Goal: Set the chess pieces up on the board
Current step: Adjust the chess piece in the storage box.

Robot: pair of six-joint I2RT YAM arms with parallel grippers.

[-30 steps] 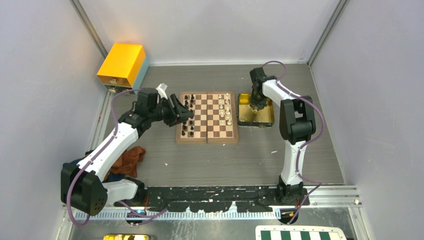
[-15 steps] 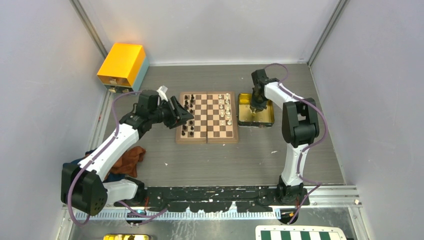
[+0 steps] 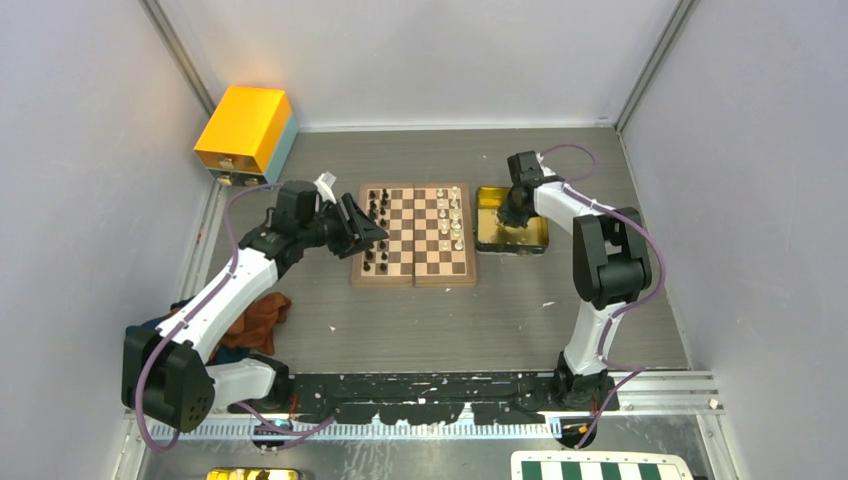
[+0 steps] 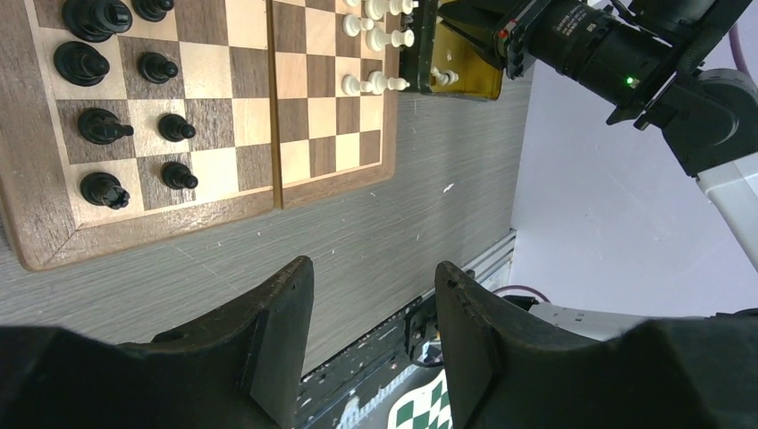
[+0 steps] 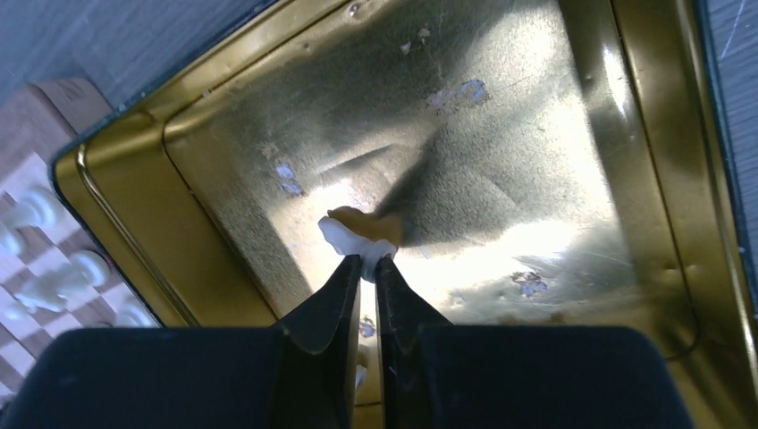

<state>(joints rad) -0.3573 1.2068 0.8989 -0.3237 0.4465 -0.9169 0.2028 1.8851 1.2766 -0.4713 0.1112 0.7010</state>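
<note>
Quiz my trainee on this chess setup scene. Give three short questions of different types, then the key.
1. True or false: the left gripper is clamped on a black pawn.
2. Multiple choice: the right gripper pinches a white piece that lies in: A) the gold tray; B) the orange box; C) the brown cloth.
3. Fill in: in the top view, the black pieces stand along the ____ side of the wooden chessboard.

Key: 1 false, its jaws stand open and empty beside the board; 2 A; 3 left.

Overhead view, close wrist views, board (image 3: 414, 235) shared
</note>
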